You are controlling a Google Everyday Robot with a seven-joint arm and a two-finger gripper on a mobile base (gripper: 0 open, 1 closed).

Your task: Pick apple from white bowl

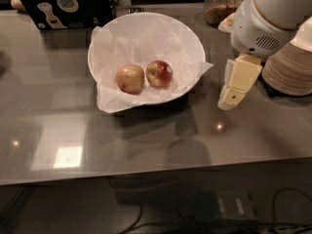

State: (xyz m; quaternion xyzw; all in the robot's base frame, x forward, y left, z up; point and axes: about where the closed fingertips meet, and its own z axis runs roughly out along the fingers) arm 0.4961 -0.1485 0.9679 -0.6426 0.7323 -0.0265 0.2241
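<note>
The deep red apple (pixel 159 73) lies in the wide white bowl (pixel 194 38), on its crinkled white paper, a little right of centre. A paler yellowish-tan apple (pixel 130 78) lies right beside it on the left. My gripper (pixel 229 101) hangs from the white arm (pixel 265 18) at the right, just outside the bowl's right rim and well above the table. It holds nothing that I can see. It is apart from the bowl and both apples.
A stack of beige paper plates (pixel 290 67) stands at the right, behind the gripper. A dark laptop (pixel 68 4) with stickers is at the back left, and a glass jar (pixel 219 4) at the back. The grey table's front edge (pixel 146 177) runs below, with cables under it.
</note>
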